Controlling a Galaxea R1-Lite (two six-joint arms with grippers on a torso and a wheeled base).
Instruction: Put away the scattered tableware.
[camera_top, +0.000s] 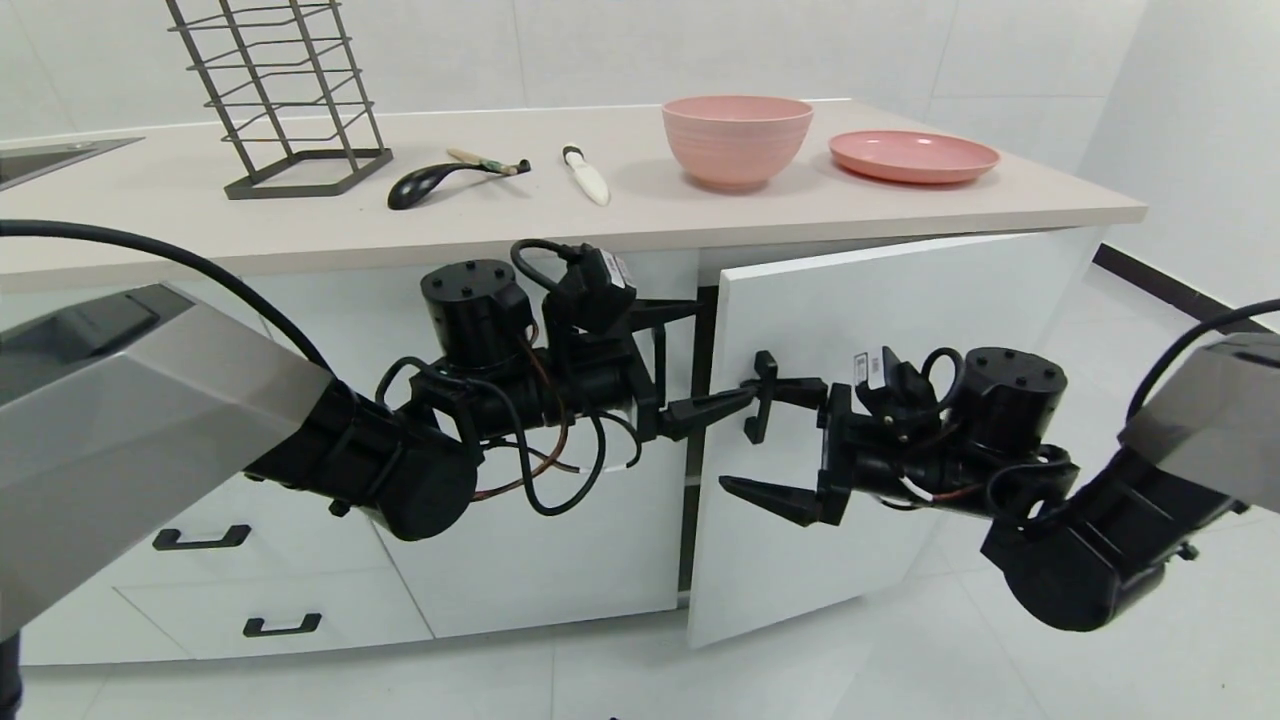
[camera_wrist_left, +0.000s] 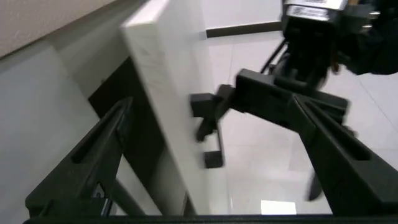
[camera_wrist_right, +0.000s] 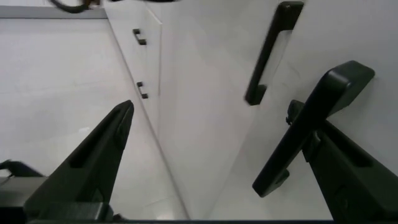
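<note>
Plainly, the pink bowl, pink plate, black spoon and white knife lie on the counter above the cabinet door, which stands ajar; the door's upright black handle is hooked from behind by one finger of the right gripper, spread wide and empty; the left gripper, equally wide, straddles the door's free edge, but the right one looks better placed to swing the door.

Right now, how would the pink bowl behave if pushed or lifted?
The pink bowl looks like moulded plastic: probably stiff and light. Its base is narrower than its rim: a high push might tip it, a low one slide it along the smooth countertop.
</note>
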